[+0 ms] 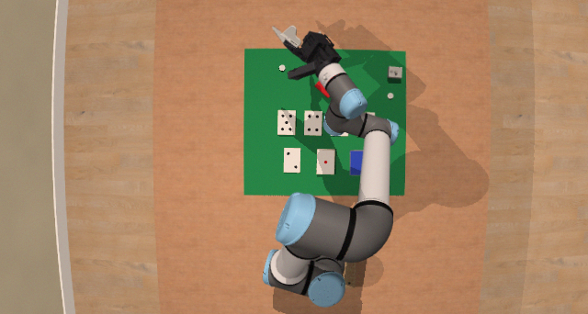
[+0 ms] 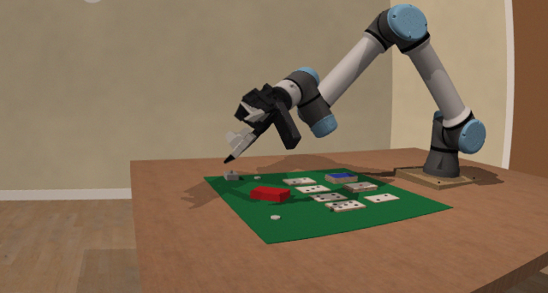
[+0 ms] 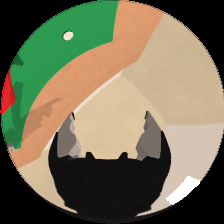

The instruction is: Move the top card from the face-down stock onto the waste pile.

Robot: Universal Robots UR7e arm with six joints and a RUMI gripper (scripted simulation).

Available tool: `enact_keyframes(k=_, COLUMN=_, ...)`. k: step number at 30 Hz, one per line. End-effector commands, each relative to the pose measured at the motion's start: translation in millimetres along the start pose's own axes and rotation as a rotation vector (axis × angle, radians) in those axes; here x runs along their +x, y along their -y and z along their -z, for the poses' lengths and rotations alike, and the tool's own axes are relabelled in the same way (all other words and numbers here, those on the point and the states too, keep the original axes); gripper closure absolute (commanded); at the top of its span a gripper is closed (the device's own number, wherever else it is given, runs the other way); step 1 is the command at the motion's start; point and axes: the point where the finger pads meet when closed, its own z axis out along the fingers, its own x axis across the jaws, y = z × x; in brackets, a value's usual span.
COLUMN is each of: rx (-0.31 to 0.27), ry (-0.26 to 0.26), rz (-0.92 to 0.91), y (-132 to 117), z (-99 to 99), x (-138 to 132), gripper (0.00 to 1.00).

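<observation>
Clearly, our two-jaw hand hangs fully open and empty above the far edge of the green felt mat, well apart from the blue-backed stock of plywood cards lying in the near row beside the red-pipped waste pile. We judge the top tile light, stiff and slick, too flat for an easy pinch, best gripped across its edges; we read no writing, only pips.
</observation>
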Motion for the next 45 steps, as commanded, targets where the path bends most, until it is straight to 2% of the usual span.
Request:
enact_keyframes(k=1, rx=0.022, ry=0.132, rz=0.031, y=-13, z=29.6, x=-34, gripper=0.00)
enact_keyframes(k=3, rx=0.042, ry=0.202, rz=0.047, y=-15, z=49.0, x=-54, gripper=0.00)
enact_keyframes(k=4, rx=0.042, ry=0.202, rz=0.047, y=-15, z=49.0, x=-54, gripper=0.00)
enact_keyframes(k=5, rx=0.055, ry=0.238, rz=0.056, y=-14, z=59.9, x=-65, gripper=0.00)
enact_keyframes(k=6, rx=0.055, ry=0.238, rz=0.056, y=-14, z=59.9, x=-65, gripper=0.00)
enact_keyframes(k=7, rx=0.070, ry=0.275, rz=0.065, y=-13, z=71.5, x=-75, gripper=0.00)
enact_keyframes(k=9, rx=0.070, ry=0.275, rz=0.065, y=-13, z=71.5, x=-75, gripper=0.00)
enact_keyframes(k=12, rx=0.129, ry=0.382, rz=0.093, y=-4, z=110.3, x=-105, gripper=0.00)
enact_keyframes(k=13, rx=0.129, ry=0.382, rz=0.093, y=-4, z=110.3, x=-105, gripper=0.00)
enact_keyframes(k=14, rx=0.154, ry=0.417, rz=0.103, y=0, z=124.5, x=-115, gripper=0.00)
enact_keyframes(k=15, rx=0.154, ry=0.417, rz=0.103, y=0, z=124.5, x=-115, gripper=0.00)
enact_keyframes(k=16, rx=0.180, ry=0.451, rz=0.113, y=6, z=139.1, x=-124, gripper=0.00)
enact_keyframes(k=17, rx=0.180, ry=0.451, rz=0.113, y=6, z=139.1, x=-124, gripper=0.00)
enact_keyframes(k=19, rx=0.238, ry=0.514, rz=0.132, y=19, z=169.4, x=-141, gripper=0.00)
enact_keyframes(k=20, rx=0.238, ry=0.514, rz=0.132, y=19, z=169.4, x=-141, gripper=0.00)
enact_keyframes(k=21, rx=0.270, ry=0.543, rz=0.142, y=27, z=184.9, x=-149, gripper=0.00)
enact_keyframes(k=22, rx=0.270, ry=0.543, rz=0.142, y=27, z=184.9, x=-149, gripper=0.00)
enact_keyframes(k=24, rx=0.337, ry=0.595, rz=0.160, y=44, z=216.2, x=-162, gripper=0.00)
enact_keyframes(k=26, rx=0.337, ry=0.595, rz=0.160, y=44, z=216.2, x=-162, gripper=0.00)
enact_keyframes(k=28, rx=0.407, ry=0.639, rz=0.177, y=63, z=247.1, x=-173, gripper=0.00)
enact_keyframes(k=29, rx=0.407, ry=0.639, rz=0.177, y=63, z=247.1, x=-173, gripper=0.00)
enact_keyframes(k=31, rx=0.479, ry=0.674, rz=0.193, y=82, z=276.8, x=-181, gripper=0.00)
enact_keyframes(k=32, rx=0.479, ry=0.674, rz=0.193, y=82, z=276.8, x=-181, gripper=0.00)
enact_keyframes(k=35, rx=0.583, ry=0.712, rz=0.213, y=111, z=317.7, x=-189, gripper=0.00)
enact_keyframes(k=36, rx=0.583, ry=0.712, rz=0.213, y=111, z=317.7, x=-189, gripper=0.00)
enact_keyframes(k=41, rx=0.730, ry=0.741, rz=0.239, y=151, z=371.9, x=-193, gripper=0.00)
enact_keyframes(k=43, rx=0.730, ry=0.741, rz=0.239, y=151, z=371.9, x=-193, gripper=0.00)
enact_keyframes(k=45, rx=0.776, ry=0.745, rz=0.246, y=164, z=387.9, x=-193, gripper=0.00)
